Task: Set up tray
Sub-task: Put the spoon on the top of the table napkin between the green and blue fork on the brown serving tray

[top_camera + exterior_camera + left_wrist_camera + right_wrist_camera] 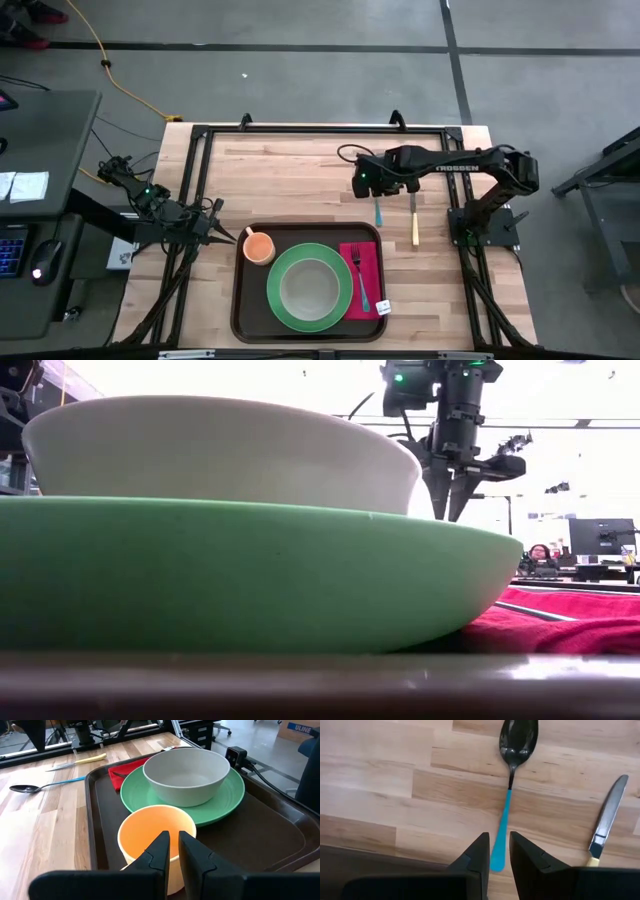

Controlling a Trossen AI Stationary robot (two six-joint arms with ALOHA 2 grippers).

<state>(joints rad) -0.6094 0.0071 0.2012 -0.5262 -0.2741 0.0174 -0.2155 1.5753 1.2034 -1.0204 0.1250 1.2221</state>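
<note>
The dark brown tray (250,305) lies at the table's near middle. It carries an orange cup (258,247), a green plate (275,290) with a white bowl (308,288) on it, and a red napkin (368,288) with a fork (358,272). A spoon (510,785) with a blue handle lies flat on the wood just beyond the tray. My right gripper (499,837) hovers above its handle end, pointing down, open by a narrow gap and holding nothing. My left gripper (174,836) waits just left of the cup (150,827), a slim gap between its fingers, and I see no touch.
A knife (414,222) with a yellow handle lies on the wood right of the spoon (378,212). The black frame rails (320,130) run around the table's edges. Bare wood lies between the tray's far rim and the far rail.
</note>
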